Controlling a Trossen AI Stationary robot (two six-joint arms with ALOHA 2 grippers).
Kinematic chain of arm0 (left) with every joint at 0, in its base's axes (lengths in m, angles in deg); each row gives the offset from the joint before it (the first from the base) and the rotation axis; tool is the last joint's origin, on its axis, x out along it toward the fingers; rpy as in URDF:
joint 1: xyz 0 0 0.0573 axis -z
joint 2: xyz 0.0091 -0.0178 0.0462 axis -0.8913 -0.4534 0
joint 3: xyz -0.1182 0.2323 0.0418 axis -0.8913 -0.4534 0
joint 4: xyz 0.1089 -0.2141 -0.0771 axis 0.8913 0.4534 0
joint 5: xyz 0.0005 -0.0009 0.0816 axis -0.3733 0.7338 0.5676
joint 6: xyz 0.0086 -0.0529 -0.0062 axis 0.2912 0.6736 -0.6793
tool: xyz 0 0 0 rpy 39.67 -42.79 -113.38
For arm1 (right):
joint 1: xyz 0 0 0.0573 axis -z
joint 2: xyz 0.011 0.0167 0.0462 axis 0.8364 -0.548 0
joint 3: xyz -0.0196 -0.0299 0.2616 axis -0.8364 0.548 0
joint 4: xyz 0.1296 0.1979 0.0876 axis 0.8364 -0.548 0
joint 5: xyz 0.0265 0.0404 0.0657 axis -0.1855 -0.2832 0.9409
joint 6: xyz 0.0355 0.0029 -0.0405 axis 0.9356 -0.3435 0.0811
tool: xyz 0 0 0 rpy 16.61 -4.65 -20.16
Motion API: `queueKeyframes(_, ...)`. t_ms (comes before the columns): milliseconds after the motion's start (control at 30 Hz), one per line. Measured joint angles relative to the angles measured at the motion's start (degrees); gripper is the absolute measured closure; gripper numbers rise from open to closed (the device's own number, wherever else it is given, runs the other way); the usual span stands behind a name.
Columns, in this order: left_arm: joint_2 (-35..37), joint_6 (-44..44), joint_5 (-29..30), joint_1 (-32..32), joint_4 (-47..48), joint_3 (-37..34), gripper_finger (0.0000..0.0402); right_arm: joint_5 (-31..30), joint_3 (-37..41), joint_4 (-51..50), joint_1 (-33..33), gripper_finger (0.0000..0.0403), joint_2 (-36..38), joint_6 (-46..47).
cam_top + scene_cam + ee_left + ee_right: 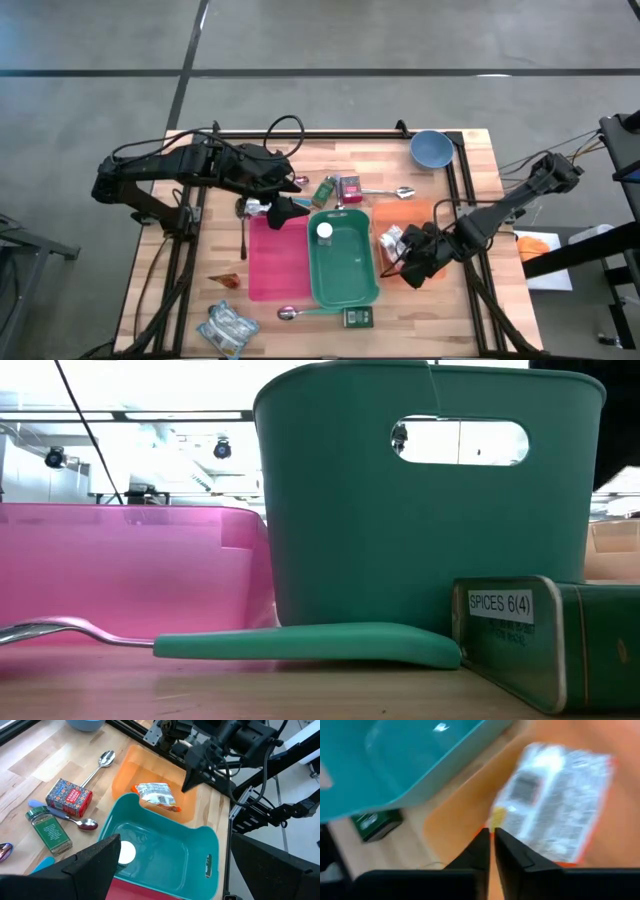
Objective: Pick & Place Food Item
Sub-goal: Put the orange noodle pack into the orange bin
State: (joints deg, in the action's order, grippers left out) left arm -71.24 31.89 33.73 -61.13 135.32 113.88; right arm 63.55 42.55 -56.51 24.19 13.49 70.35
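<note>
Nearly touching, the right tool's (pixel 491 842) dark fingers are hovering empty over the silver snack packet (pixel 555 800), which is lying in the orange bin (pixel 131 772); it looks light, crinkly and slippery, so pinching a crimped end edge seems safest.

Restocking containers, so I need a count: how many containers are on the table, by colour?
Pink bin: 1
Teal bin: 1
Orange bin: 1
Blue bowl: 1
Total: 4

Food packet (pixel 392 240) in orange bin (pixel 420 212)
</note>
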Motion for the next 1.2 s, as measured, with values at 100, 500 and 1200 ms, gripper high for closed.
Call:
queueKeyframes(100, 0.0, 0.0, 0.0, 0.0, 0.0, 0.0, 0.0022, 1.0, 2.8, 6.5, 0.0, 0.0327, 0.0, -1.3)
queueKeyframes(500, 0.0, 0.0, 0.0, 0.0, 0.0, 0.0, 0.0022, -7.0, 4.3, 9.3, 0.2, 0.0152, -1.7, -21.3)
queueKeyframes(1200, 0.0, 0.0, 0.0, 0.0, 2.1, 0.0, 0.0022, -11.3, -6.4, -3.8, 0.3, 0.0141, -24.7, -30.2)
